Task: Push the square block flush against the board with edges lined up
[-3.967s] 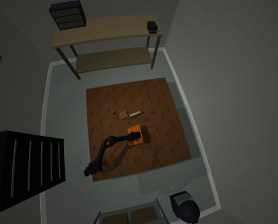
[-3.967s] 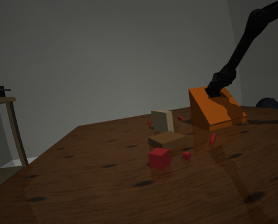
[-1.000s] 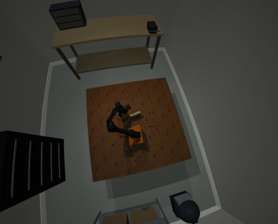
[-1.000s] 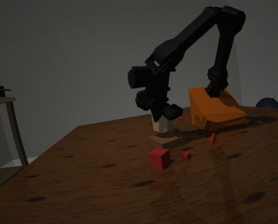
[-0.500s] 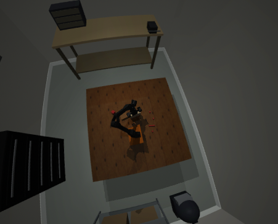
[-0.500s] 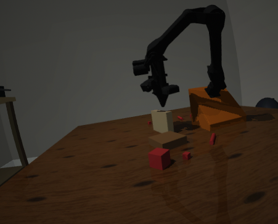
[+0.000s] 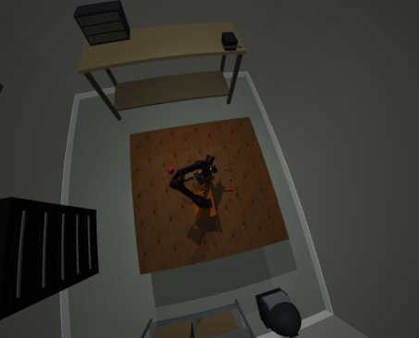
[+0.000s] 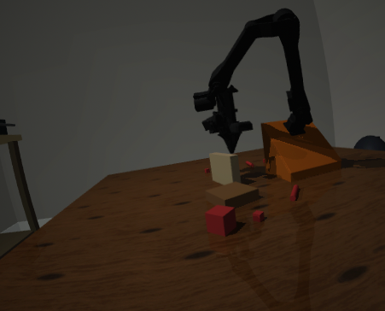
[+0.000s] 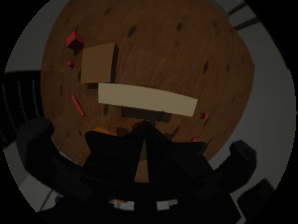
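The square block (image 8: 230, 192) (image 9: 98, 63) is brown and lies flat. The board (image 8: 224, 167) (image 9: 147, 99) is cream and stands on a long narrow side. In the wrist view, one end of the board is beside a corner of the block; whether they touch cannot be told. My gripper (image 8: 231, 150) (image 9: 145, 123) is shut and empty. Its tips are near the height of the board's top edge, beside the long face away from the exterior camera. Any contact with the board cannot be made out. In the top view, the arm partly hides both parts.
A red cube (image 7: 170, 169) (image 8: 220, 220) (image 9: 75, 41) lies near the block. A small red cube (image 8: 259, 216) (image 9: 70, 63) and a red stick (image 8: 294, 192) (image 9: 78, 105) lie to one side. An orange wedge (image 7: 206, 212) (image 8: 303, 158) is at the arm's base. More small red pieces lie beyond the board.
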Controlling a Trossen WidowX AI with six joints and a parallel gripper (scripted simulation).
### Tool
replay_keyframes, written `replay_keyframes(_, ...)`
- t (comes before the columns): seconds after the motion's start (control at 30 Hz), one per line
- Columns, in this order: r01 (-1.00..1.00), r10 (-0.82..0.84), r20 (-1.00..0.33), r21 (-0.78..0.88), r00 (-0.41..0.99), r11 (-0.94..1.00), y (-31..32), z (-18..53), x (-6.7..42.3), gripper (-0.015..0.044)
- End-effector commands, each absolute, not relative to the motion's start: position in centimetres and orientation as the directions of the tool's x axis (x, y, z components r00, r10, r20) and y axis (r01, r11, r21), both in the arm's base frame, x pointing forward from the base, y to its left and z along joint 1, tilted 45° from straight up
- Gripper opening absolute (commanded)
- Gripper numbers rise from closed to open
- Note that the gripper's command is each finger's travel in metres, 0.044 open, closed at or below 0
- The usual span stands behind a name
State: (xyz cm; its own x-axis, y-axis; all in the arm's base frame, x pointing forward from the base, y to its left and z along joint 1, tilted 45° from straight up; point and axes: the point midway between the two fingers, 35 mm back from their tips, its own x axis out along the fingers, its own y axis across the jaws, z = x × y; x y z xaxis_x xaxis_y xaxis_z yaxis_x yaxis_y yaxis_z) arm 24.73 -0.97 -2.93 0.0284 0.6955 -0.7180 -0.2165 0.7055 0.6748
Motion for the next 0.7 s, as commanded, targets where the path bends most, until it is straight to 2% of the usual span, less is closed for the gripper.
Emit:
replay_keyframes(0.0,-0.206,0.704,-0.71,0.685,0.024,0.698,0.1,-4.0,24.4,0.0)
replay_keyframes(0.67,-0.207,0.703,-0.711,0.684,0.025,0.699,0.3,-3.6,27.0,0.0)
